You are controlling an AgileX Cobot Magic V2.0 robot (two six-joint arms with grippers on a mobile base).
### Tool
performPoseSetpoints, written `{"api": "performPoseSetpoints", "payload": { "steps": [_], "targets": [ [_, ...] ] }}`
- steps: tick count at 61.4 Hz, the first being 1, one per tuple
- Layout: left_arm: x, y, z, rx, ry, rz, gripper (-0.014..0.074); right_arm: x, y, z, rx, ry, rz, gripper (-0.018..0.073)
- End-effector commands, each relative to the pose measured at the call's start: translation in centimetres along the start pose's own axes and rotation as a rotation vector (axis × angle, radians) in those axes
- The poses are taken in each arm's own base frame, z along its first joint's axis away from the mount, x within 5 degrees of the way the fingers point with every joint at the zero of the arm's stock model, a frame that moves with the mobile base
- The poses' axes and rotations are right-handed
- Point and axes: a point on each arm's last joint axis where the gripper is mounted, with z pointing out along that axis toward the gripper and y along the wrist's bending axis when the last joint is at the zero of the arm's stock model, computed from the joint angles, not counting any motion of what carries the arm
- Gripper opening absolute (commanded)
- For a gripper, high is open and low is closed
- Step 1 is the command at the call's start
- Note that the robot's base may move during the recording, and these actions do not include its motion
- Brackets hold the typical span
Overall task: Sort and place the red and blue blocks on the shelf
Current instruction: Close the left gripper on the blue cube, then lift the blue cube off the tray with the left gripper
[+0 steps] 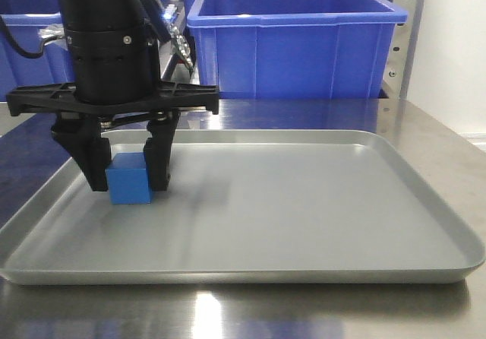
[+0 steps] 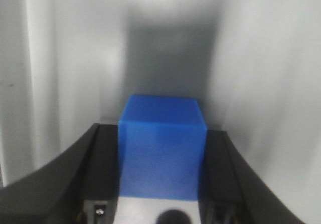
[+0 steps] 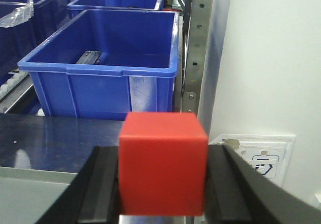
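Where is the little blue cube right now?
In the front view the blue cube sits at the left end of the grey tray, snug between the fingers of the left gripper. A large blue bin stands behind the tray.

Matte red block (image 3: 163, 161) and blue block (image 1: 130, 181), satin metal tray (image 1: 304, 202), glossy plastic bin (image 1: 296, 58)

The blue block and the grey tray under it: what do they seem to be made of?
The blue block is probably plastic or painted wood, with a matte finish: its colour is even, without glare, and its edges look slightly soft. The grey tray is likely metal, perhaps aluminium, with a satin finish: it gives soft, blurred reflections and has a thin raised rim.
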Motion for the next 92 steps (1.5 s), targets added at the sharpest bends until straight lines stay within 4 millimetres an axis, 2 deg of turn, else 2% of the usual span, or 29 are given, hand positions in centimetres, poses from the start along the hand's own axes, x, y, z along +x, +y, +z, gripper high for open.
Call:
{"api": "performPoseSetpoints", "payload": {
  "steps": [1,10,20,28,37,49,63,74,92],
  "targets": [
    [0.2,0.1,-3.2,0.052,-0.07,-0.004,0.0122,-1.8,-0.1,-0.1,0.008,-0.114,-0.008,0.0068],
    [0.8,0.4,-5.4,0.102,-0.1,0.018,0.0122,-1.8,-0.1,-0.1,0.008,-0.114,-0.008,0.0068],
    [1.8,0.8,-8.2,0.186,-0.144,0.198,0.0122,-1.8,-0.1,-0.1,0.008,-0.114,-0.008,0.0068],
    [2.8,1.0,-9.7,0.279,-0.225,0.356,0.0122,-1.8,-0.1,-0.1,0.008,-0.114,-0.008,0.0068],
    [3.8,1.5,-10.4,0.376,-0.372,0.45,0.0122,-1.8,-0.1,-0.1,0.008,-0.114,-0.008,0.0068],
    [5.2,3.4,-10.2,0.45,-0.576,0.402,0.0122,-1.8,-0.1,-0.1,0.008,-0.114,-0.008,0.0068],
    [7.2,7.2,-10.0,0.489,-0.812,0.31,0.0122,-1.8,-0.1,-0.1,0.008,-0.114,-0.008,0.0068],
    [8.9,11.4,-10.9,0.486,-1.002,0.203,0.0122,-1.8,-0.1,-0.1,0.008,-0.114,-0.008,0.0068],
    [12.1,17.4,-11.7,0.304,-1.206,0.117,0.0122,-1.8,-0.1,-0.1,0.008,-0.114,-0.008,0.0068]
  ]
}}
